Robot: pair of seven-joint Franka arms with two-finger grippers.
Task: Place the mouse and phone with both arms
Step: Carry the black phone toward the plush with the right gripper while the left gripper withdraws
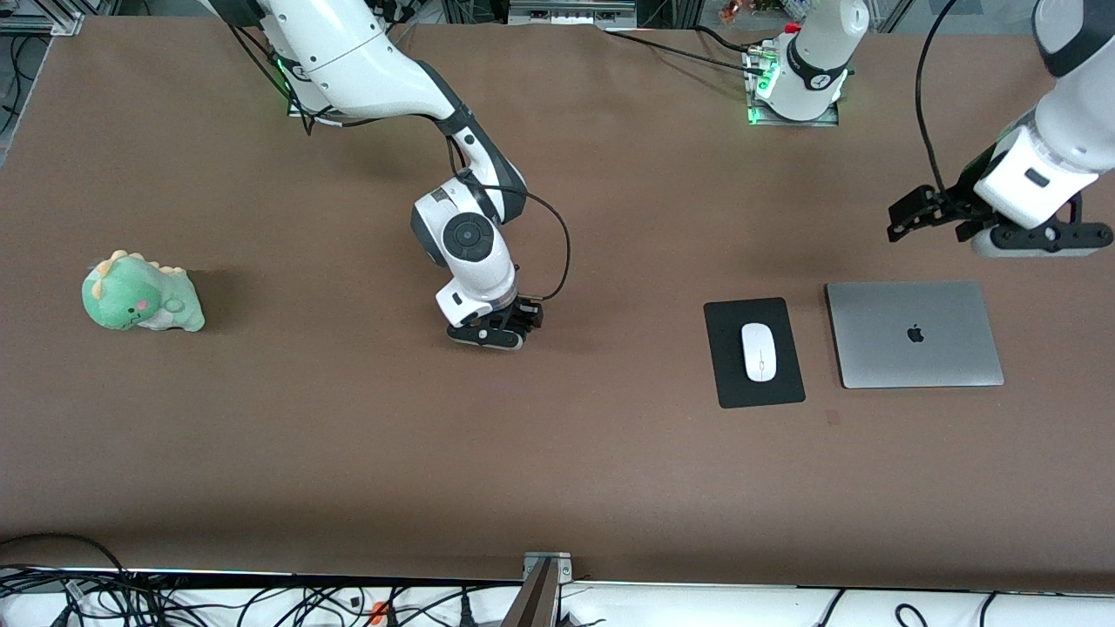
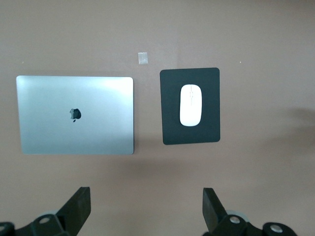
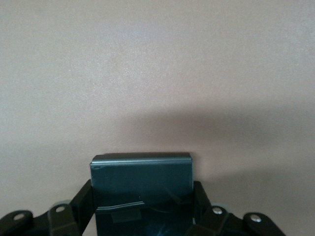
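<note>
**Phone clamped low over bare table, mouse parked on pad: slip and drift are the risks**

Phone (image 3: 141,189) sits between the fingers of the right gripper (image 1: 495,333), which is closed on its sides, low over bare table (image 1: 348,435) near the middle. In the right wrist view the slab sticks out past the fingertips; whether it touches the table can't be told. The front view hides the phone under the gripper.

Mouse (image 1: 759,351) lies on the pad (image 1: 727,383), just beside the laptop (image 1: 915,334), toward the left arm's end. Left gripper (image 1: 928,213) hangs wide open, holding nothing, up over bare table near the laptop, well apart from the mouse.

Likely trouble, as judgement:
- Grip is on smooth sides w/ much of the slab overhanging, so a quick swing could let the phone pivot or slide out.
- Opening while the phone is tilted or off the table would drop it on an edge.
- Glossy, rounded mouse could squirt from an off-centre pinch and skid off the pad.
- Left arm descending could clip the laptop, since it's close by.
</note>
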